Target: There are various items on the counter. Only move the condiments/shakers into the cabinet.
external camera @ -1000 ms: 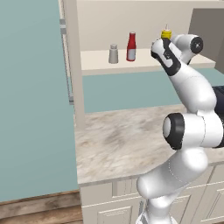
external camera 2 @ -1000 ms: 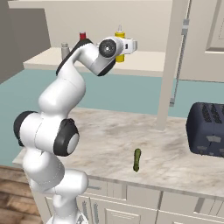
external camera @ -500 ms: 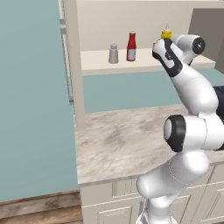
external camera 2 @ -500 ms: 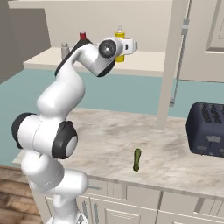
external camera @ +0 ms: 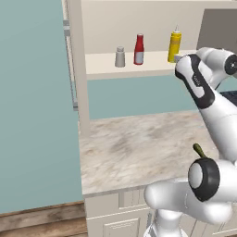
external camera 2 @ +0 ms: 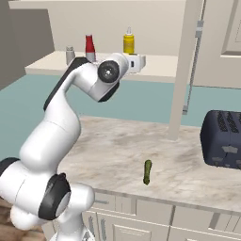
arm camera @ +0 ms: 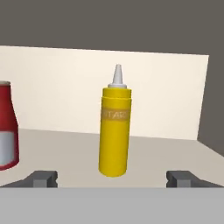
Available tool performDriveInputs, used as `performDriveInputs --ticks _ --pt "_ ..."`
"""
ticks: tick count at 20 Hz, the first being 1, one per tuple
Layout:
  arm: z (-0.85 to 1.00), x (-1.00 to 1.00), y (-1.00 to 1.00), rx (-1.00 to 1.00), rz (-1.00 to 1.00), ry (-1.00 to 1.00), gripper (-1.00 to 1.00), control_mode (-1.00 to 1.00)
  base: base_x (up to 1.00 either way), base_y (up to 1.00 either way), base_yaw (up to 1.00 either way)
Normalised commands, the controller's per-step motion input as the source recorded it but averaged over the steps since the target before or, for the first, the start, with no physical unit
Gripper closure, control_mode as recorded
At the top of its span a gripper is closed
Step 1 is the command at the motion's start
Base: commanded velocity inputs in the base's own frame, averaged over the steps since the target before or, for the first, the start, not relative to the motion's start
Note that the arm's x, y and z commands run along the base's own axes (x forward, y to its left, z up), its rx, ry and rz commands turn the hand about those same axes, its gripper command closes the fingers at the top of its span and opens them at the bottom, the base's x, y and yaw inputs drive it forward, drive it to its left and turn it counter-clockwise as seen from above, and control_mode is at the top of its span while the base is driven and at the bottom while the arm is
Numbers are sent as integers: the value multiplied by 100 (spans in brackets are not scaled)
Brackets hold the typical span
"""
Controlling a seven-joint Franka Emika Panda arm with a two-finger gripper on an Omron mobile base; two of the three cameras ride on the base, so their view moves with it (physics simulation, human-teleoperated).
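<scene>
Three condiments stand upright on the cream shelf (external camera: 102,65) of the cabinet: a grey shaker (external camera: 120,56), a red bottle (external camera: 139,49) with a white label, and a yellow squeeze bottle (external camera: 174,45). My gripper (external camera: 177,58) hovers at the shelf's front edge just short of the yellow squeeze bottle (arm camera: 114,131). It is open, its fingertips (arm camera: 42,178) set wide on either side, and it touches nothing. The red bottle (arm camera: 6,131) shows at the left of the hand view. A dark green vegetable (external camera 2: 147,172) lies on the marbled counter (external camera 2: 108,150).
A dark toaster (external camera 2: 223,139) sits at the counter's right end. The cabinet's tall side post (external camera 2: 184,70) stands between shelf and toaster. A greyish-brown inner wall of the cabinet stands to the right of the shelf. My arm arches over the counter toward the shelf.
The hand has drawn back and a little down from the yellow squeeze bottle, which now stands free on the shelf. The other bottles and the vegetable have not moved.
</scene>
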Motion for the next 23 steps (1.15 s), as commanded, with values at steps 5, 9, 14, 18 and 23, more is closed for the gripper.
performDriveInputs --ticks 5,9,14,18,23 --pt "-29 -100 -1 1 -1 -13 -100 -100 0 0 0" --pt "-4 -100 -7 5 -5 -10 -100 -100 0 0 0" --pt "0 -79 -3 2 -3 -6 -100 -100 0 0 0" --pt "0 -32 -5 0 -4 -2 -100 -100 0 0 0" --pt "0 0 0 0 0 0 -100 -100 0 0 0"
